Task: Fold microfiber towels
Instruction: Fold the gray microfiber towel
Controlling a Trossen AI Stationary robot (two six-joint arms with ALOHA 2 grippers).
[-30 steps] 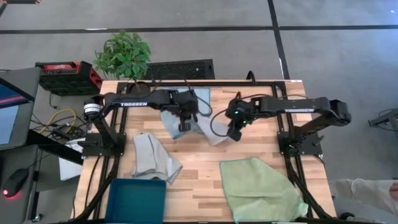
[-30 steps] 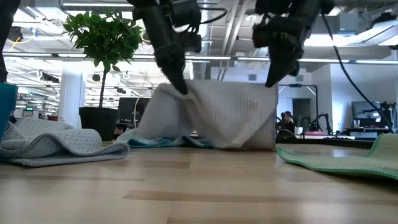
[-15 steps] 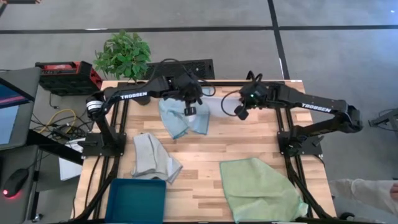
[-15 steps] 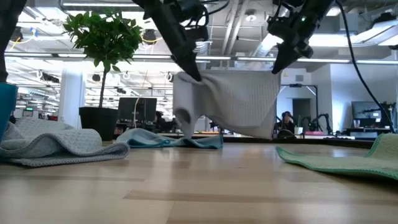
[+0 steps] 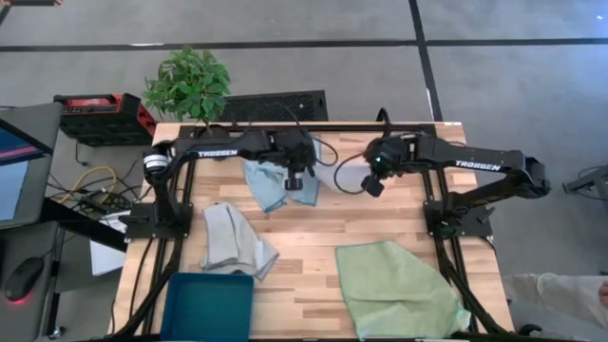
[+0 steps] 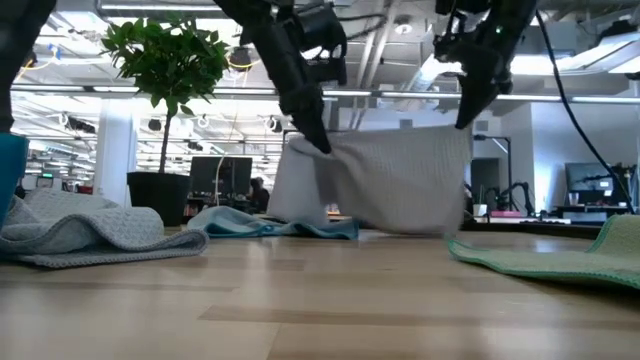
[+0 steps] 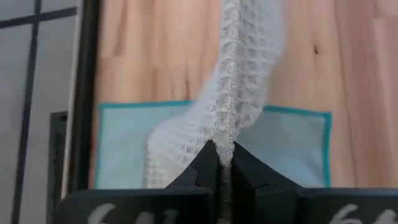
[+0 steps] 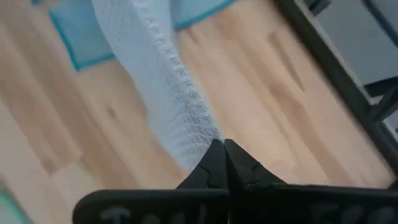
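You've got the pale grey towel strung up between both arms at the far side of the table, left gripper clenched on one top corner and right gripper clenched on the other, so its top edge runs side to side from one to the other. It hangs like a curtain with its bottom edge at the wood, just beside the light blue towel lying flat under the left arm. Each gripper sits right on its own corner, so I'd judge the lay-down turns on sweeping both across that edge together.
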